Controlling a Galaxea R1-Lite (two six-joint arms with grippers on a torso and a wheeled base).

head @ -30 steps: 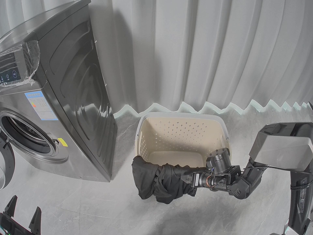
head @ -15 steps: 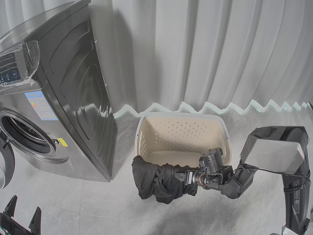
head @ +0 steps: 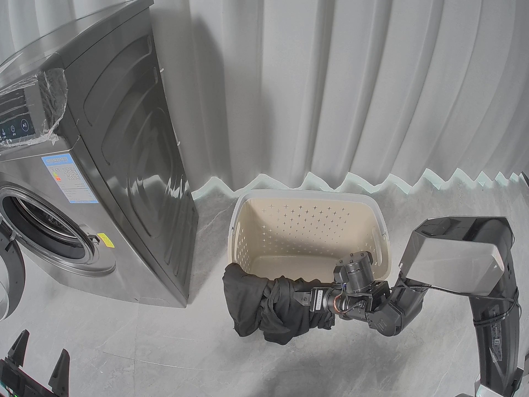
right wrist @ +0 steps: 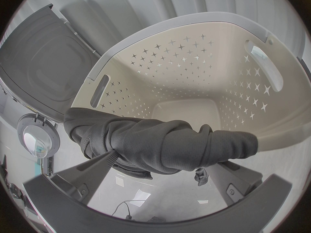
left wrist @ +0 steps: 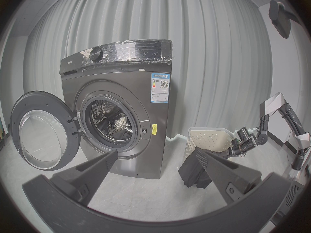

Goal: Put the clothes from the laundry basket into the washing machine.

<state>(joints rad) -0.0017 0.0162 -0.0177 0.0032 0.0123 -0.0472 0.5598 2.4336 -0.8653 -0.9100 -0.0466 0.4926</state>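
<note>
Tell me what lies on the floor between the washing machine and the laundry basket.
Nothing: the head view shows bare floor between washing machine and basket.

The washing machine (head: 99,155) stands at the left, its door (left wrist: 42,130) swung open on the side away from the laundry basket (head: 308,195). The basket sits on the floor (head: 165,348) right of the machine, before the curtain (head: 330,84). A garment (head: 264,304) hangs over its near rim.

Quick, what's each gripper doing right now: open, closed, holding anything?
Left gripper: open, empty.
Right gripper: open, fingers either side of the black garment, not clamped on it.
</note>
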